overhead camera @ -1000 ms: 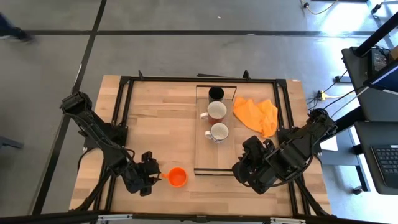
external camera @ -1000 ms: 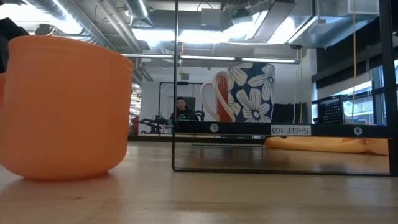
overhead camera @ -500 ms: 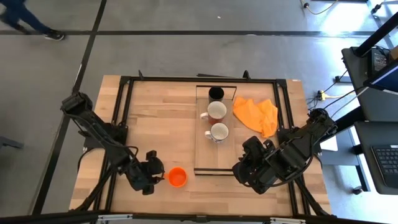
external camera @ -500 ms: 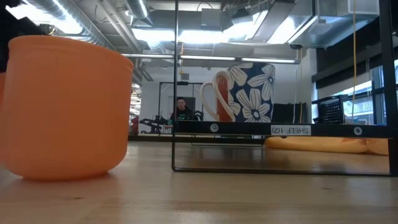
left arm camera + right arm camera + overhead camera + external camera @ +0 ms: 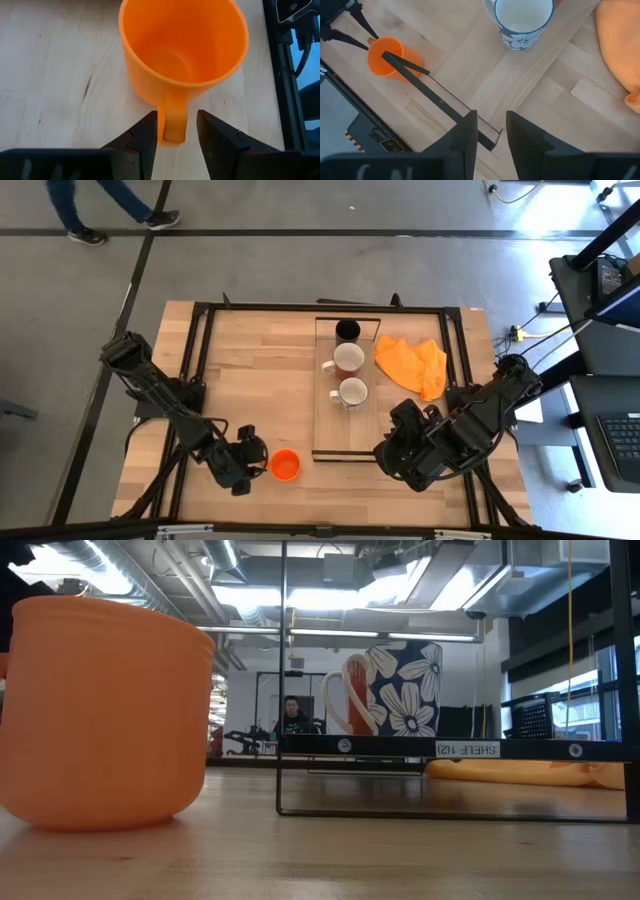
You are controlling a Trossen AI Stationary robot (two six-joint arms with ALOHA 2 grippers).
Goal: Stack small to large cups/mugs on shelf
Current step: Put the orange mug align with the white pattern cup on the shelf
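While spread round its handle | left gripper (image 5: 176, 131) | smooth orange cup (image 5: 183, 47)

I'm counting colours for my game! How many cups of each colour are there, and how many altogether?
Black cup: 1
Red mug: 1
Blue-and-white mug: 1
Orange cup: 1
Total: 4 cups

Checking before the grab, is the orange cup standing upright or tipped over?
Upright: the orange cup stands on the table, mouth up, empty, its handle between the left gripper's open fingers.
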